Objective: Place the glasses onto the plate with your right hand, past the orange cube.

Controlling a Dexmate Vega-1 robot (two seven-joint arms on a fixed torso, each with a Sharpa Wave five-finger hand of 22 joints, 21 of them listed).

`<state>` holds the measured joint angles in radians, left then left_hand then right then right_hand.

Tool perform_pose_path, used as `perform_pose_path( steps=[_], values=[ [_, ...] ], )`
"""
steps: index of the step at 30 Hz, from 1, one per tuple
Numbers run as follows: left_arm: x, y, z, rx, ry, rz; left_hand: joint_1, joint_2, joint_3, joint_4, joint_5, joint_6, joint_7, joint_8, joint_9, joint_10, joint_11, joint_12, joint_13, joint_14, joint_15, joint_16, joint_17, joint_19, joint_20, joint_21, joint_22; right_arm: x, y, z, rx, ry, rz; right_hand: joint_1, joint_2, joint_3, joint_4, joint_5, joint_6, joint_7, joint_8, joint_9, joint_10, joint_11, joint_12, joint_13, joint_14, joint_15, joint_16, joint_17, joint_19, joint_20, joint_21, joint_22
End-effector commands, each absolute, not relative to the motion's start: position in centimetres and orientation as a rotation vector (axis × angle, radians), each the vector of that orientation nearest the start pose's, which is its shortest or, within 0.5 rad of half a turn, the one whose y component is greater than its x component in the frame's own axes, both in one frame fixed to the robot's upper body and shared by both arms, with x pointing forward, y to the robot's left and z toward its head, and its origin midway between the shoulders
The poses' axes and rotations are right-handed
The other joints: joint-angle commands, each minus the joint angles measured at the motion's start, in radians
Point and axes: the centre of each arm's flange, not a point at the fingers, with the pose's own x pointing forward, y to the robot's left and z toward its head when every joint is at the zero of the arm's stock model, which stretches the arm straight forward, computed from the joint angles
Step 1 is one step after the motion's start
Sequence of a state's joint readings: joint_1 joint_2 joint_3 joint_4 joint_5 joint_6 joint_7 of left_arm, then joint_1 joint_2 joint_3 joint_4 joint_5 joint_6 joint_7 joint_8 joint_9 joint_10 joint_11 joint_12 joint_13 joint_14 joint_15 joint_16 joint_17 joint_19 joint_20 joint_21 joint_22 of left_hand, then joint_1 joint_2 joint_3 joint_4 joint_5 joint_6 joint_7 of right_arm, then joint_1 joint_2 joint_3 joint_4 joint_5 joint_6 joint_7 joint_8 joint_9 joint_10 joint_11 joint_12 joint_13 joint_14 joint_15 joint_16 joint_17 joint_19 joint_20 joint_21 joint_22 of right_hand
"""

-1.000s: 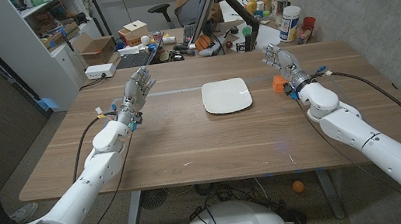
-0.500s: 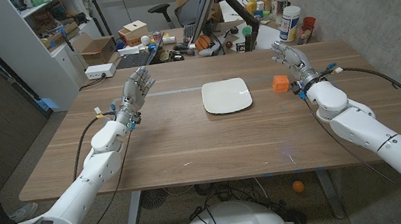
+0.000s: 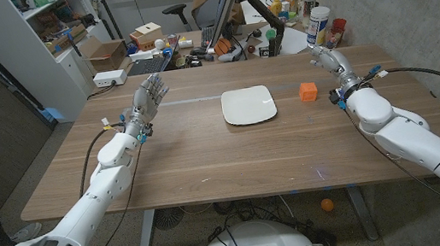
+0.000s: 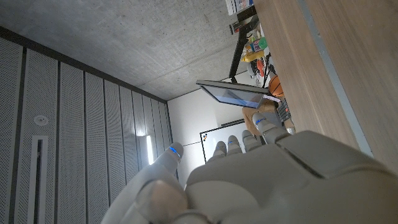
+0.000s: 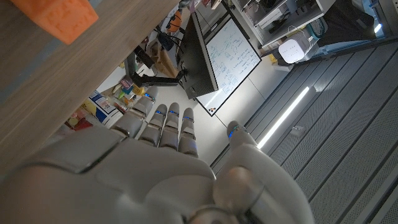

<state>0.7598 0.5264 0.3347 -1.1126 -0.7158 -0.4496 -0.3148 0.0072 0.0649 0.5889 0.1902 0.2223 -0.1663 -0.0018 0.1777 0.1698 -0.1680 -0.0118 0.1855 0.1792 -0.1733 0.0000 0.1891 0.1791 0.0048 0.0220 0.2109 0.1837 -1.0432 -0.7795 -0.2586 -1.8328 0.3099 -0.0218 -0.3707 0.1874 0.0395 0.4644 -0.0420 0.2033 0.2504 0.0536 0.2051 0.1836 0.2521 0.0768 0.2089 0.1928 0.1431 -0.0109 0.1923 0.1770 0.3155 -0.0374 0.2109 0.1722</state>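
Your right hand (image 3: 326, 62) is up over the far right part of the table (image 3: 207, 155), fingers straight and a little apart, holding nothing. Just beside it toward the middle sits the orange cube (image 3: 309, 91), apart from your fingers. Left of the cube, at the table's centre, there's the white plate (image 3: 249, 105), bare on top. I can't spot the glasses anywhere on the table.

Your left hand (image 3: 148, 96) stands over the far left part, fingers spread wide, empty too.

The right wrist view catches the cube (image 5: 59, 17) close up on the wood, plus a whiteboard (image 5: 231, 48) with writing too small to read. The left wrist view gives the back of your left hand (image 4: 261, 180), the table edge and a monitor (image 4: 233, 95) behind. No label is readable.
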Motion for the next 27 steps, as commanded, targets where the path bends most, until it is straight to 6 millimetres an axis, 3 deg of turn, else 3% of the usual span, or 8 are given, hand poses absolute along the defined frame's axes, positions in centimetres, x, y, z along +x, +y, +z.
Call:
perform_pose_path(
  steps=[1, 8, 12, 15, 27],
  values=[
    [65.2, 33.8, -0.3, -0.001, -0.712, -0.319, 0.004, 0.113, 0.007, -0.002, 0.005, -0.007, 0.022, 0.002, 0.004, -0.016, 0.014, 0.006, 0.003, -0.015, 0.037, 0.002, 0.003, -0.003, 0.028, 0.0, 0.004, 53.8, -33.3, 2.3, -0.461, -0.669, -0.215, 0.008, -0.011, 0.003, -0.011, -0.002, 0.006, 0.0, -0.001, 0.004, 0.001, 0.003, 0.0, 0.005, 0.003, 0.002, 0.0, 0.001, 0.005, 0.004, -0.004, 0.003],
    [65.3, 33.7, -0.3, 0.0, -0.717, -0.328, 0.004, 0.113, 0.007, -0.003, 0.005, -0.008, 0.037, 0.002, 0.004, -0.016, 0.02, 0.006, 0.003, -0.015, 0.036, 0.002, 0.003, 0.003, 0.001, 0.003, 0.005, 52.8, -34.4, 2.3, -0.492, -0.661, -0.264, 0.009, -0.022, -0.005, -0.018, -0.003, 0.001, 0.0, -0.005, 0.004, -0.005, 0.002, -0.004, 0.006, -0.005, 0.002, -0.004, 0.002, -0.001, 0.003, -0.007, 0.004],
    [65.1, 33.5, -0.2, 0.01, -0.719, -0.331, 0.004, 0.113, 0.007, -0.003, 0.005, -0.01, 0.04, 0.002, 0.004, -0.015, 0.02, 0.007, 0.003, -0.015, 0.036, 0.002, 0.004, 0.002, 0.005, 0.003, 0.005, 52.3, -35.2, 2.1, -0.515, -0.652, -0.292, 0.01, -0.025, -0.008, -0.021, -0.003, -0.004, -0.001, -0.007, 0.004, -0.009, 0.005, -0.005, 0.006, -0.011, 0.005, -0.006, 0.002, -0.005, 0.004, -0.009, 0.004],
    [65.0, 33.3, 0.0, 0.031, -0.731, -0.324, 0.004, 0.112, 0.007, -0.003, 0.004, -0.01, 0.043, 0.002, 0.004, -0.013, 0.025, 0.008, 0.003, -0.015, 0.046, 0.002, 0.004, -0.003, 0.027, 0.001, 0.005, 51.9, -35.8, 2.1, -0.538, -0.642, -0.316, 0.002, -0.035, -0.018, -0.022, -0.004, -0.009, -0.001, -0.009, 0.004, -0.017, 0.007, -0.009, 0.006, -0.019, 0.01, -0.007, 0.004, -0.017, 0.012, -0.014, 0.004],
    [64.8, 32.8, 0.4, 0.043, -0.744, -0.334, 0.005, 0.111, 0.006, -0.004, 0.004, -0.009, 0.05, 0.003, 0.004, -0.012, 0.03, 0.009, 0.003, -0.015, 0.047, 0.001, 0.004, 0.0, 0.018, 0.003, 0.006, 49.4, -39.0, 2.0, -0.603, -0.604, -0.429, -0.016, -0.051, -0.035, -0.019, -0.003, -0.014, 0.0, -0.011, 0.005, -0.021, 0.005, -0.01, 0.006, -0.025, 0.012, -0.007, 0.007, -0.019, 0.012, -0.013, 0.005]
  ],
)
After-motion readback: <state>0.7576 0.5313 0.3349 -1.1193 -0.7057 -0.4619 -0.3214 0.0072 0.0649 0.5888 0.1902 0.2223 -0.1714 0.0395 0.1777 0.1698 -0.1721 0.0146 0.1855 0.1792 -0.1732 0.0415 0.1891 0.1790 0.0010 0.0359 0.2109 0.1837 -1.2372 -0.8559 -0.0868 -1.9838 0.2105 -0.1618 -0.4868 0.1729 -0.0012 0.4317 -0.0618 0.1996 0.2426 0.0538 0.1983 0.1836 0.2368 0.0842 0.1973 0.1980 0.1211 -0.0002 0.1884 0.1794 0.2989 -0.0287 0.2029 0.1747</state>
